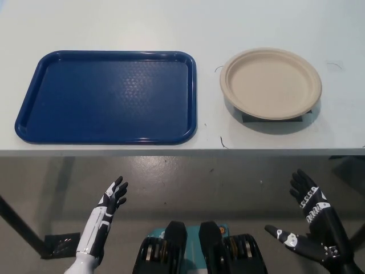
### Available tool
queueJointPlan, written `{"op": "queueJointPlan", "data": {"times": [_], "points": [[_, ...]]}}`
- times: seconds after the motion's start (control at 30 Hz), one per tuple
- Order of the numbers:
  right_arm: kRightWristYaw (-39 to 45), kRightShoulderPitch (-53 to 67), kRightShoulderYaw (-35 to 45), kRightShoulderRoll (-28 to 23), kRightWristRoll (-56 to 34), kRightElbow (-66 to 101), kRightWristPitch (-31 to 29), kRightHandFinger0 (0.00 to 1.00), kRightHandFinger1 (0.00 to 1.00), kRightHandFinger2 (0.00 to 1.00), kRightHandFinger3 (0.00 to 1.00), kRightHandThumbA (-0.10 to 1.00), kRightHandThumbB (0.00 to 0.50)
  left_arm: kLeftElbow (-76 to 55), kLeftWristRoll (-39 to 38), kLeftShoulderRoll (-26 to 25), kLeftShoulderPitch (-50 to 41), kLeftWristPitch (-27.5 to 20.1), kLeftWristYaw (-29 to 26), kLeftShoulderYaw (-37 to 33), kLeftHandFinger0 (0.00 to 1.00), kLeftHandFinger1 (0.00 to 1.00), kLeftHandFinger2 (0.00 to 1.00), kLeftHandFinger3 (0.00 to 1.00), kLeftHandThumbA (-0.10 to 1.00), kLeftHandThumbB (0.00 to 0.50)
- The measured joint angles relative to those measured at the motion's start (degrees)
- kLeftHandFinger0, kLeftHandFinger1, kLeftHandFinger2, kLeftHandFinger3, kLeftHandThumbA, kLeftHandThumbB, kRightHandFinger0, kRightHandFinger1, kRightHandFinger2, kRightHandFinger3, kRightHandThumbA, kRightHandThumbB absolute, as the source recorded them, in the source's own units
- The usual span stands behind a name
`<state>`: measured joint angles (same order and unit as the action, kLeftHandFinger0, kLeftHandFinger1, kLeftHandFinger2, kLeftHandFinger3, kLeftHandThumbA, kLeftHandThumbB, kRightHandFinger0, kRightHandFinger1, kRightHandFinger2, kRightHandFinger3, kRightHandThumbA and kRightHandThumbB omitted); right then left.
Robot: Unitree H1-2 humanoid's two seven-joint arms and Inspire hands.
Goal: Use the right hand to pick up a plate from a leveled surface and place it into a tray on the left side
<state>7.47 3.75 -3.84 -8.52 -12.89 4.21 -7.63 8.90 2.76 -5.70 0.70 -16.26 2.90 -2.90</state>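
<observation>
The fingers of the right hand (311, 220) are spread apart and nothing is held between them; the black hand is seen at the lower right of the frame, below the table's front edge. The fingers of the left hand (111, 200) are likewise extended and released, and that white hand is rested at the lower left, also short of the table (171, 23).

The plate (271, 83), a pale round one, is found at the upper right of the frame, raised on a small dark stand (274, 119) whose edge is glimpsed beneath its near rim. The tray (108, 97), blue and bare, is laid at the upper left, well apart from the plate.

The task is judged to be at its very start: no reach has been made. For the next move, the right hand would need to be lifted over the table edge and brought to the plate's near rim, where the overhang above the stand could be used for a grasp.
</observation>
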Motion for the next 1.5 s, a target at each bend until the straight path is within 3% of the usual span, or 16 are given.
{"op": "queueJointPlan", "data": {"times": [1.17, 1.5], "points": [[-1.6, -4.5, 5.9, 2.7, -37.6, 0.6, 20.6, 1.00, 1.00, 1.00, 1.00, 1.00, 0.370, 0.8, 0.2, 0.0, 0.0, 0.1, 0.0, 0.0, 1.00, 1.00, 1.00, 1.00, 1.00, 0.136], [-4.3, -10.0, 9.6, 3.1, -48.0, 2.2, 25.3, 1.00, 1.00, 1.00, 1.00, 1.00, 0.345, 0.8, 0.3, 0.0, 0.0, 0.0, 0.0, 0.0, 1.00, 1.00, 1.00, 1.00, 1.00, 0.137]]}}
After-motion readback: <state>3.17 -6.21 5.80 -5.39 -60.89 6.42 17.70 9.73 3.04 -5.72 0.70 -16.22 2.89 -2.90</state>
